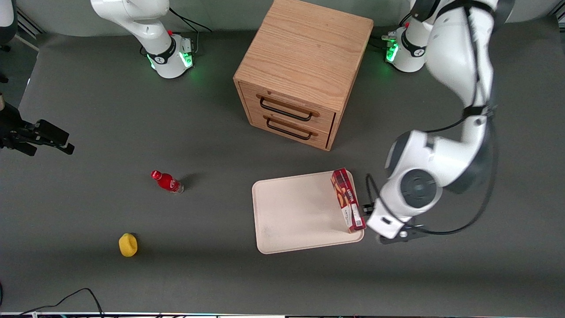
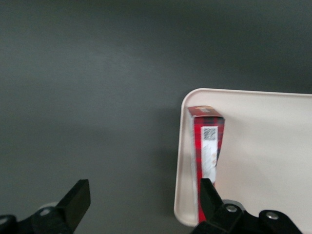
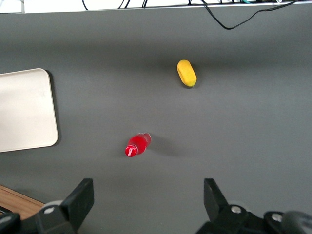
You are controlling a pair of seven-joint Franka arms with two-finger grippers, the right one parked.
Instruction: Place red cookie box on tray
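Tray (image 1: 291, 212) holds red cookie box (image 1: 348, 199) along its edge | gripper (image 2: 141, 207) spread wide, holding nothing, just beside box

Pincer (image 1: 373, 221) spread wide beside tray (image 1: 295, 216) edge, red cookie box (image 1: 348, 199) close alongside

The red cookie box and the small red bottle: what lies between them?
In the front view, the bare cream surface of the tray, then bare table, lies between the red cookie box and the red bottle. The open gripper is beside the box.
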